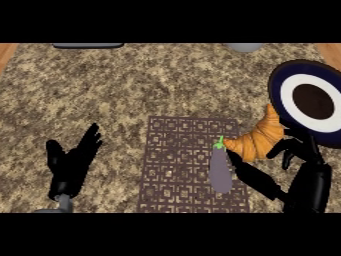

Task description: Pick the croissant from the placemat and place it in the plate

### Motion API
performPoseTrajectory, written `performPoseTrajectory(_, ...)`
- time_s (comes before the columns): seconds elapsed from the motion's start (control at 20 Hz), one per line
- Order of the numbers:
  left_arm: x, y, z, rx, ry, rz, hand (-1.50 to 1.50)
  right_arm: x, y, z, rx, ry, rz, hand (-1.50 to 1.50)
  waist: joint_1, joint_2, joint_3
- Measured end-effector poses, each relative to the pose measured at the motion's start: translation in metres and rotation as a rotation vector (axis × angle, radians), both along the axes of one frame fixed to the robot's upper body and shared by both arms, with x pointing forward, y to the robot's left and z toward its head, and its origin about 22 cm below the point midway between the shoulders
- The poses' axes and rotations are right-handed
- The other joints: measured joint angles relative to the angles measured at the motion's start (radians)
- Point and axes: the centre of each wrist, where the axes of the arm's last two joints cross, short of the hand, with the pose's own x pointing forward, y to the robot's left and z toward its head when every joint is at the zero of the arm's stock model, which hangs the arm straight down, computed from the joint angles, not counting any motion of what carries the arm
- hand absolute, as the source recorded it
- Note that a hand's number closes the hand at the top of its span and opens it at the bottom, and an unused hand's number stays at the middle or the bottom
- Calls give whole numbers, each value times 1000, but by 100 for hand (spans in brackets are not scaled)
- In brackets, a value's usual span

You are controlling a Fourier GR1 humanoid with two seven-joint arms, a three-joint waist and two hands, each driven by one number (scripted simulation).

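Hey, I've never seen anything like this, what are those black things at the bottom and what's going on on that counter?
Those are a humanoid robot's two black hands, seen from its head looking down at a speckled stone counter. The left hand rests open, fingers up. The right hand has its fingers curled round a golden-brown croissant, held beside a round dark blue plate with a white ring. On the counter lies a brown patterned placemat, with a small purple eggplant on it.
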Motion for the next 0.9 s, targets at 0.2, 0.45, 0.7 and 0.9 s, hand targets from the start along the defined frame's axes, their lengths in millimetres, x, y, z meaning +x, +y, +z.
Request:
performPoseTrajectory(0.2,0,-3,-1,-1,0,-6,0,14,-37,-6,61,-50,-64,150,6,2,1)
performPoseTrajectory(0.45,1,1,-3,-1,-4,-10,0,44,-89,-15,54,-95,-166,150,12,3,1)
performPoseTrajectory(0.7,-4,-5,-5,-1,-4,-16,0,79,-144,-17,55,-127,-247,150,21,5,2)
performPoseTrajectory(0.9,-6,-9,1,-1,-8,-25,0,99,-189,-20,51,-134,-272,150,28,7,2)
